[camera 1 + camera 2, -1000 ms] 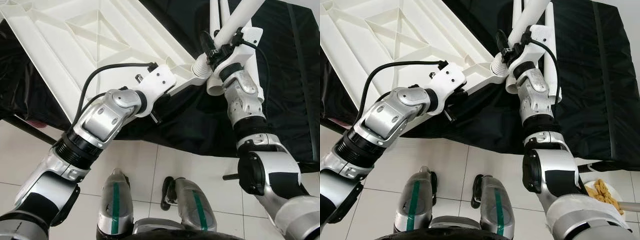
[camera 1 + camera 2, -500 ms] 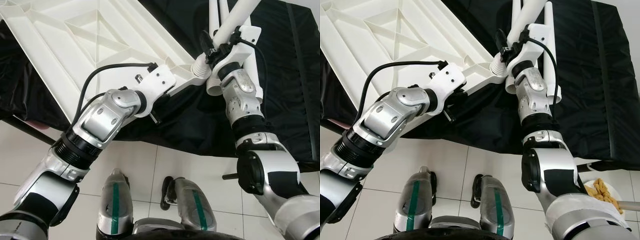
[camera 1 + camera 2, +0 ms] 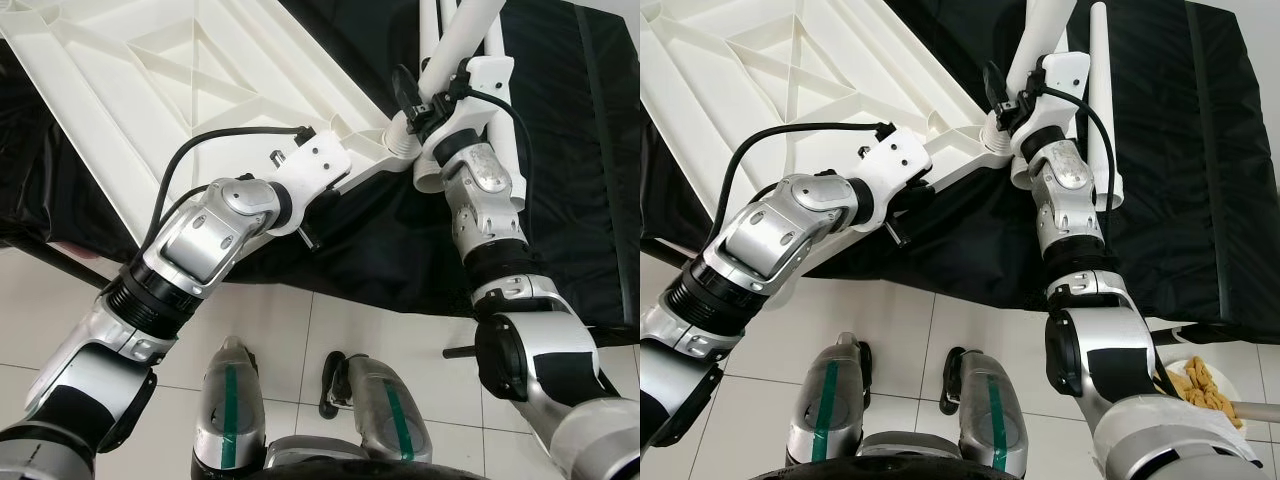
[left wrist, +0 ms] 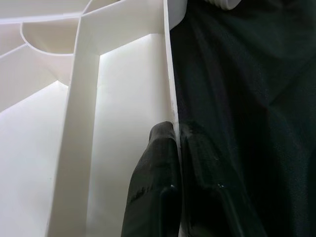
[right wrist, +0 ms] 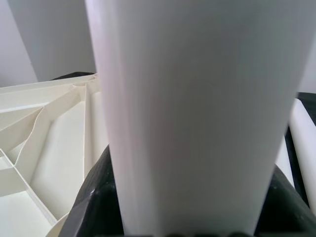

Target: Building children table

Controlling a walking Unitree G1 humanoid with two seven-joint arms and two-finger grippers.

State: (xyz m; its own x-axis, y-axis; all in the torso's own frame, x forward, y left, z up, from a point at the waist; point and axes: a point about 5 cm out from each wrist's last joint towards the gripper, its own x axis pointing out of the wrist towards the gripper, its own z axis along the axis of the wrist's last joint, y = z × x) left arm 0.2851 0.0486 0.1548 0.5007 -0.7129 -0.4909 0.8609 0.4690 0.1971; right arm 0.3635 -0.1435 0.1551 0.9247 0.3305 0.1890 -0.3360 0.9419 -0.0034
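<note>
Tabletop lies upside down on the black-draped table, its near right edge pinched by the left claw, while the right claw grips a leg at the corner socket, with spare legs waiting.

Bright even daylight, sharp head views; soft close-range blur in both wrist views

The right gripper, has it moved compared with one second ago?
Yes. The right gripper, shut on the white leg, shifted slightly toward the tabletop corner and toward the robot.
</note>
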